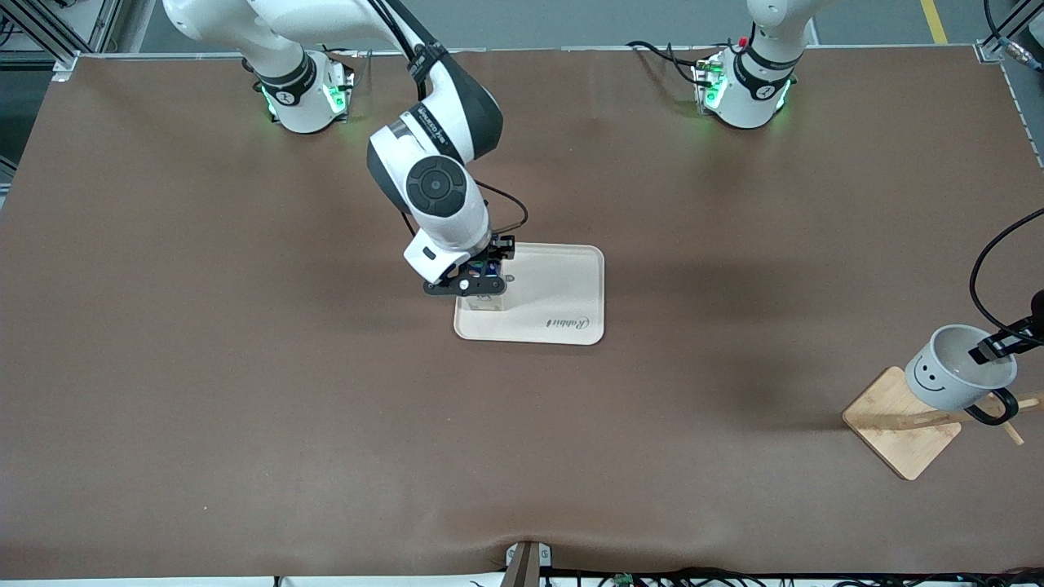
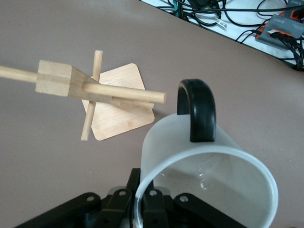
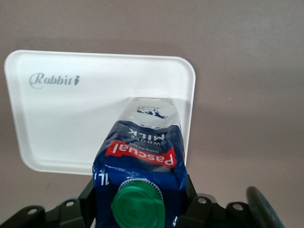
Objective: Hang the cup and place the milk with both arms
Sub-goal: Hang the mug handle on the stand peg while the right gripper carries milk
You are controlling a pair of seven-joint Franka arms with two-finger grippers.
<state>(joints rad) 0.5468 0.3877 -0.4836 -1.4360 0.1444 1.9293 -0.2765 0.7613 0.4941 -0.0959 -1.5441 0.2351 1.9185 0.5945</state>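
The milk (image 1: 483,303), a blue-topped carton with a green cap, stands upright on the cream tray (image 1: 563,302), by the tray's edge toward the right arm's end. My right gripper (image 1: 477,281) is down over it, with an open finger on each side of the milk (image 3: 142,156). The white smiley cup (image 1: 958,371) hangs tilted over the wooden rack (image 1: 901,424). My left gripper (image 1: 991,350) is shut on its rim. The cup's black handle (image 2: 197,109) sits just off the tip of a rack peg (image 2: 123,92).
The tray (image 3: 71,123) has bare room beside the carton. The rack's square base (image 2: 121,107) stands near the table's edge at the left arm's end. Cables lie off the table edge nearest the front camera.
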